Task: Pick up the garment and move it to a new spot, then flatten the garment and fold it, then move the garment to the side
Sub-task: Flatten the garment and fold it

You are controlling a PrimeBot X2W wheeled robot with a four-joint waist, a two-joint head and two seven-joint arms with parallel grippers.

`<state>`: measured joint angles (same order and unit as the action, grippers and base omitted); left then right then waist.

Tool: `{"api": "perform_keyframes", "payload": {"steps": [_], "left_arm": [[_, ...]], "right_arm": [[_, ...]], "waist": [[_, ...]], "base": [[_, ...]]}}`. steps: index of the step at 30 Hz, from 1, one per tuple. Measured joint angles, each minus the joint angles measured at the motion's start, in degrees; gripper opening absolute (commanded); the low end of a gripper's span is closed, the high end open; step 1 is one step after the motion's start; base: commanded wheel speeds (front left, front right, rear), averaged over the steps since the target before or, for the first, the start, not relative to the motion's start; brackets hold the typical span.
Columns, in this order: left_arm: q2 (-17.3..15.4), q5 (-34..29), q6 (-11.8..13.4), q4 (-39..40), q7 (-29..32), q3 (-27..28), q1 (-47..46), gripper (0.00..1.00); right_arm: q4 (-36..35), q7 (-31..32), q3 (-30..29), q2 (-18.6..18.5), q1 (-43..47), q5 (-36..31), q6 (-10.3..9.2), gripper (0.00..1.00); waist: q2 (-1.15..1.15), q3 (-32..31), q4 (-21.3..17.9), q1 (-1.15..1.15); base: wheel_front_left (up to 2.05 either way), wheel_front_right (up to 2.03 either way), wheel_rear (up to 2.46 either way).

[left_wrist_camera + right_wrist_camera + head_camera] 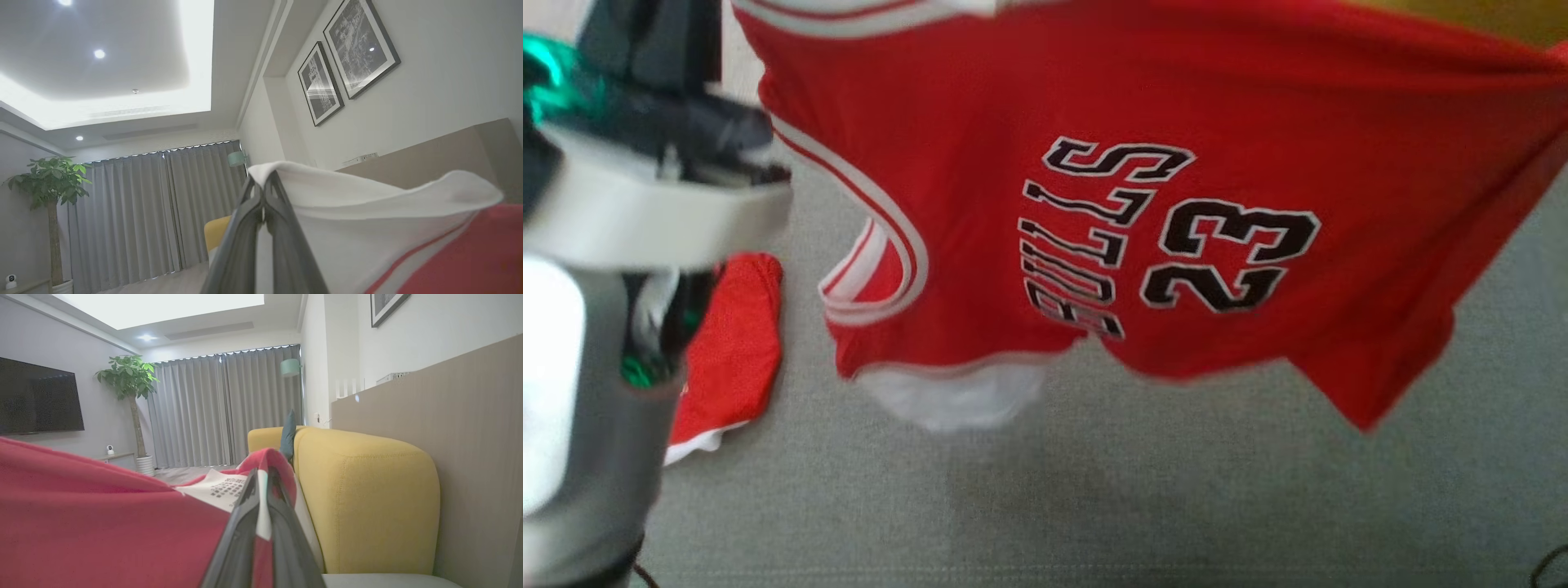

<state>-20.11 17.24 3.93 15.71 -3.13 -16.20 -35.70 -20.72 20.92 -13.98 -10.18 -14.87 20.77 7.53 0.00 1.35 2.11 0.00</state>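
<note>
Red garment (980,98) hangs in the air above the grey seat (1094,506). It is stretched sideways: long axis runs left-right in the head view, neck end toward the robot's left, print turned on its side. Left gripper (262,183) is clamped tight on the white trim (347,192). Right gripper (262,475) is pinched closed on red cloth beside the tag (222,490), and the garment spreads to its left.

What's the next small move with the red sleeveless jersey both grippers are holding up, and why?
Probably lower both arms together to lay the red sleeveless jersey on the grey fabric surface. The left gripper and right gripper are shut on its edges; it hangs spread above the surface, not yet flat.
</note>
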Motion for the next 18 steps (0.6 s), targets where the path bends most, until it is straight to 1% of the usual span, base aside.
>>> {"api": "perform_keyframes", "payload": {"steps": [5, 10, 14, 18], "left_arm": [[0.49, 1.20, -1.48, -5.11, 0.60, -0.85, -3.74, 0.00], [2.12, 2.22, -3.21, -12.87, 0.25, -2.12, -6.59, 0.00], [3.37, 2.16, -4.92, -21.81, -1.44, -3.47, -12.63, 0.00], [4.91, 1.78, -6.23, -32.71, -5.41, -3.46, -21.69, 0.00]], "right_arm": [[0.24, 1.86, 0.14, 0.04, -0.31, 1.32, 0.00, 0.00], [3.87, 1.79, 1.62, 0.36, -3.85, 2.49, 0.00, 0.00], [9.96, 1.13, 2.97, 0.57, -10.00, 2.86, 0.00, 0.00], [19.22, -2.14, 5.80, 0.55, -20.45, 2.75, 0.00, 0.00]], "waist": [[0.00, 0.06, -0.06, 0.00], [0.00, 1.89, -0.09, 0.00], [0.00, 4.47, -0.20, 0.00], [0.00, 7.44, -0.62, 0.00]], "base": [[0.00, 0.00, 0.00], [0.00, 0.00, 0.00], [0.00, 0.00, 0.00], [0.00, 0.00, 0.00]]}}
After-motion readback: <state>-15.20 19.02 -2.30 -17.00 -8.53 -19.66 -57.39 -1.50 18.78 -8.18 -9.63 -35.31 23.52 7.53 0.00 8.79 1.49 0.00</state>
